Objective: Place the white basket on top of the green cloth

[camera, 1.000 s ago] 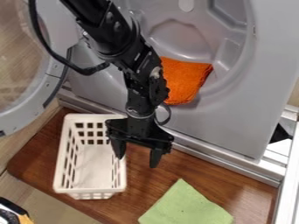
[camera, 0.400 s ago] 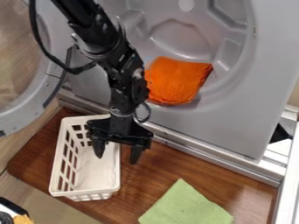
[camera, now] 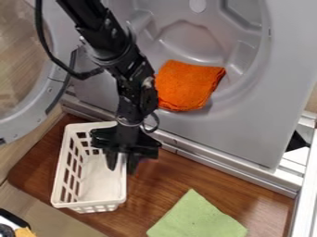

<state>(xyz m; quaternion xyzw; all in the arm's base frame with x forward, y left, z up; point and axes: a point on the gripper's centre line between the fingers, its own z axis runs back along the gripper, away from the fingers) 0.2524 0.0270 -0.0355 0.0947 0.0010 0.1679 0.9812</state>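
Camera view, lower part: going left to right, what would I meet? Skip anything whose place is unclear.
Black-and-yellow object in the bottom-left corner → white basket → green cloth → pale rail at the right edge.

The black gripper (camera: 122, 169) hangs down over the right-hand side wall of the white basket (camera: 90, 203), one finger inside and one outside, still closing on that wall. The basket stands upright on a brown wooden board (camera: 170, 185), left of the flat green cloth (camera: 198, 217) and apart from it. Behind them is a gray machine (camera: 248, 129) with an orange cloth (camera: 186, 85) in its round opening, its round door (camera: 25, 125) at the left.
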